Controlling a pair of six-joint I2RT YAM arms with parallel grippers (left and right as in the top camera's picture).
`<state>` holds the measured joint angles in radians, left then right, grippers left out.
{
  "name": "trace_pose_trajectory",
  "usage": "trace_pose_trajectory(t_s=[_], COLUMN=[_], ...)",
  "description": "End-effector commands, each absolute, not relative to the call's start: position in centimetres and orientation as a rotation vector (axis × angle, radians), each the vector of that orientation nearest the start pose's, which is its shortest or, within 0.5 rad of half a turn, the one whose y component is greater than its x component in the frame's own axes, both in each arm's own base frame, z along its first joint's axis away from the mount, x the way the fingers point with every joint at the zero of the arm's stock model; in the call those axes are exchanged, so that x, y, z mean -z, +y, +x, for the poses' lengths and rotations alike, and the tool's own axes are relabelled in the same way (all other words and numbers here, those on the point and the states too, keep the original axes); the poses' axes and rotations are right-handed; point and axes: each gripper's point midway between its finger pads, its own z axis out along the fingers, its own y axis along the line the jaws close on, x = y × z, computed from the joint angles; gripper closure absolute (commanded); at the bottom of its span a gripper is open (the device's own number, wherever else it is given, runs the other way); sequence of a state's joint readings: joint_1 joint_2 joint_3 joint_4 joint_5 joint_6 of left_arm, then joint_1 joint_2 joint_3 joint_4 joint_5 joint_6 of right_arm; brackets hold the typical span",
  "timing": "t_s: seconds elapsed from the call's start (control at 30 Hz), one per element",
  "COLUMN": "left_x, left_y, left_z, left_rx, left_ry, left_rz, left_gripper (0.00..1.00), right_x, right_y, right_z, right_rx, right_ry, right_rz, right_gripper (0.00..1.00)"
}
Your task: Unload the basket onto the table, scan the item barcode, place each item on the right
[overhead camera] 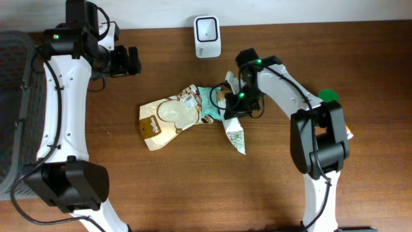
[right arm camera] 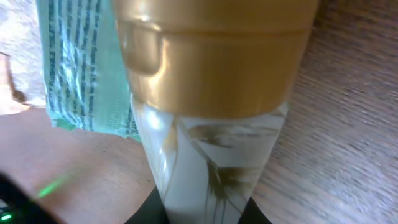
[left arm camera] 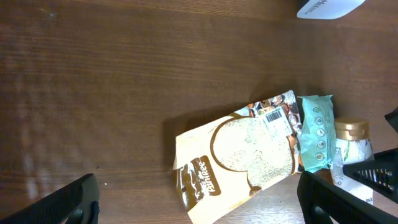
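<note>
Far left, the left pincer (overhead camera: 134,60) hovers released, jaws wide, over the desk (overhead camera: 148,187). Moving right, a brown-and-cream pouch (overhead camera: 166,120) lies flat mid-desk with a barcode label at its far right corner, and a green packet (overhead camera: 207,105) sits against that end. Beyond them, at the far edge, stands the white scanner (overhead camera: 207,37). Right again, the right pincer (overhead camera: 232,111) is clenched on the white tube (overhead camera: 235,134), gripping its body below the gold cap (right arm camera: 211,56), just right of the green packet.

My right claw (overhead camera: 232,105) sits over the tube (overhead camera: 237,135) at its cap end, apparently clamped; scanner (overhead camera: 207,37) well apart.
</note>
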<state>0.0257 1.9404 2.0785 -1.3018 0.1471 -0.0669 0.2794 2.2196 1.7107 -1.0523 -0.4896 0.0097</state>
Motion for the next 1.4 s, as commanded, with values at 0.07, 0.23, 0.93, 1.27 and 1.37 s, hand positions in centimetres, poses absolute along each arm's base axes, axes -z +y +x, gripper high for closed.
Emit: trace_pose_trajectory(t_s=[0.07, 0.23, 0.93, 1.27, 1.37], left_x=[-22.8, -22.8, -22.8, -22.8, -22.8], left_y=[-1.4, -1.4, -1.4, -1.4, -1.4], left_z=[44.7, 44.7, 44.7, 44.7, 44.7], left_rx=[0.221, 0.221, 0.220, 0.220, 0.220], left_ry=[2.730, 2.730, 2.730, 2.730, 2.730], left_rz=[-0.061, -0.061, -0.061, -0.061, -0.061], left_gripper=[0.01, 0.01, 0.01, 0.01, 0.01], right_x=[-2.0, -0.8, -16.1, -14.9, -11.3], right_y=[16.0, 10.6, 13.4, 12.1, 12.4], right_z=[39.5, 40.8, 39.0, 37.0, 37.2], right_rx=[-0.710, -0.395, -0.839, -0.740, -0.803], right_ry=[3.097, 3.138, 2.920, 2.982, 2.994], right_rz=[-0.310, -0.170, -0.489, -0.424, -0.338], right_gripper=[0.60, 0.46, 0.39, 0.20, 0.02])
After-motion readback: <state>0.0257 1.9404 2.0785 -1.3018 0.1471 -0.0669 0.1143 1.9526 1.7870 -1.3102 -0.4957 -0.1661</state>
